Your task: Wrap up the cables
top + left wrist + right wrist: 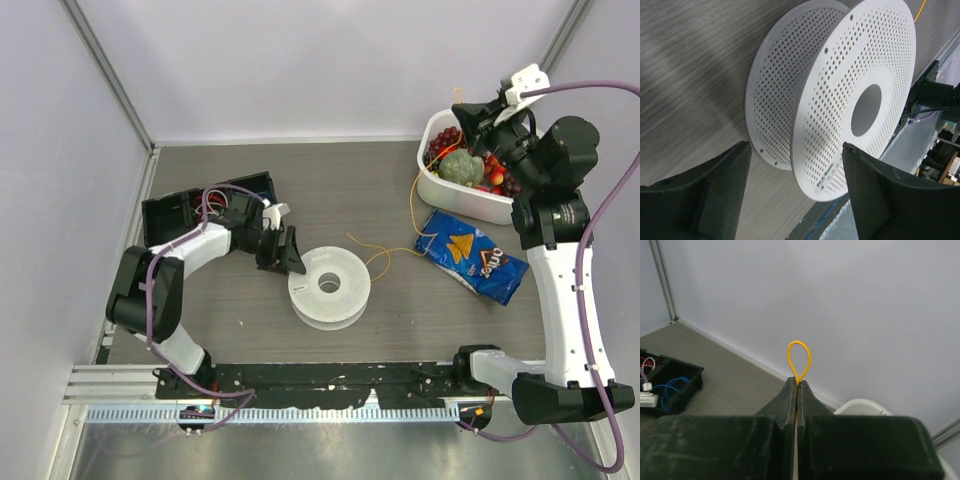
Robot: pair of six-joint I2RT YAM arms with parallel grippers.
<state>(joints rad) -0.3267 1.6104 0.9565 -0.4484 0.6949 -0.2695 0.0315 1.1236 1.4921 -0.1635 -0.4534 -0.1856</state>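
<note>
A white spool (840,100) lies on the grey wood-grain table (690,75), both round flanges dotted with small holes and a wide hole through the middle of the flange facing the camera. The left gripper's (795,150) two black fingers (720,190) stand well apart at the bottom, one on each side of the spool's near rim (neither is seen touching it). A thin yellow cable (920,10) shows at the top right corner, beyond the spool.
</note>
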